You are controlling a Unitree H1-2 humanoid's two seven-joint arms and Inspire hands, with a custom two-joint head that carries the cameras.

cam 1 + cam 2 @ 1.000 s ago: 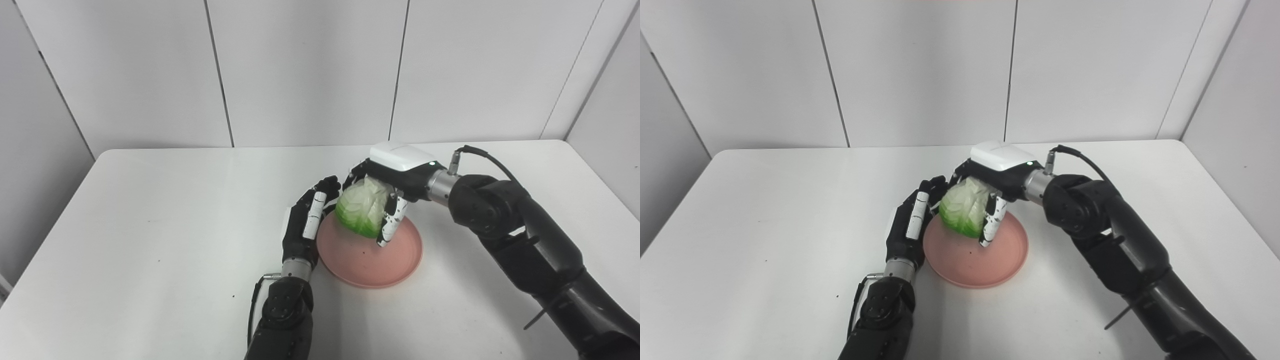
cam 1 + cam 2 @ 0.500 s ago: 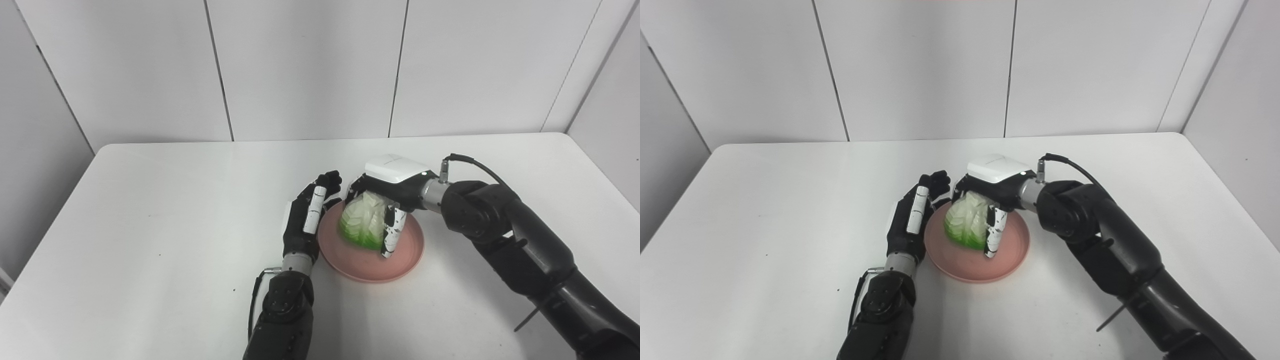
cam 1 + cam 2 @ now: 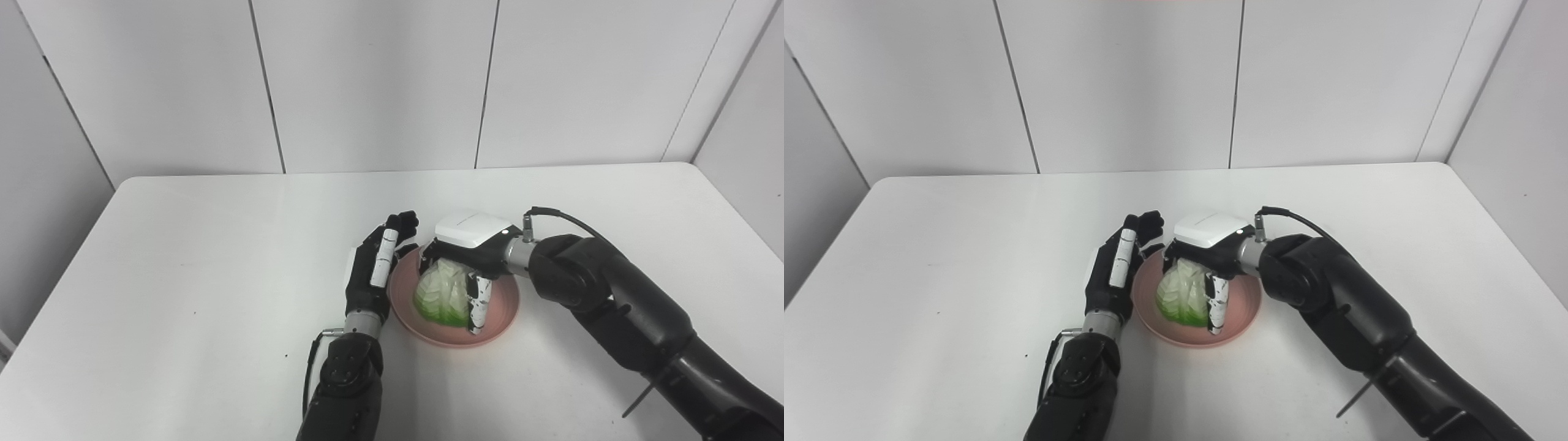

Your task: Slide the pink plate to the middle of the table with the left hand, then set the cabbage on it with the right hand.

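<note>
A pink plate (image 3: 501,304) lies near the middle of the white table. On it rests a green and pale cabbage (image 3: 440,296), and my right hand (image 3: 468,245) sits on top of it, fingers wrapped down its sides and shut on it. My left hand (image 3: 375,267) stands upright against the plate's left rim, fingers drawn together, holding nothing. In the right eye view the cabbage (image 3: 1179,299) sits in the plate (image 3: 1243,309) under the right hand (image 3: 1208,240), with the left hand (image 3: 1115,269) beside it.
The white table (image 3: 184,257) ends at grey wall panels behind and at both sides. A black cable (image 3: 566,217) loops from the right wrist. Small dark specks dot the table's left front part.
My right hand has lowered the cabbage from above the plate down onto it. The left hand has stayed by the plate's left rim. The camera tilted a little.
</note>
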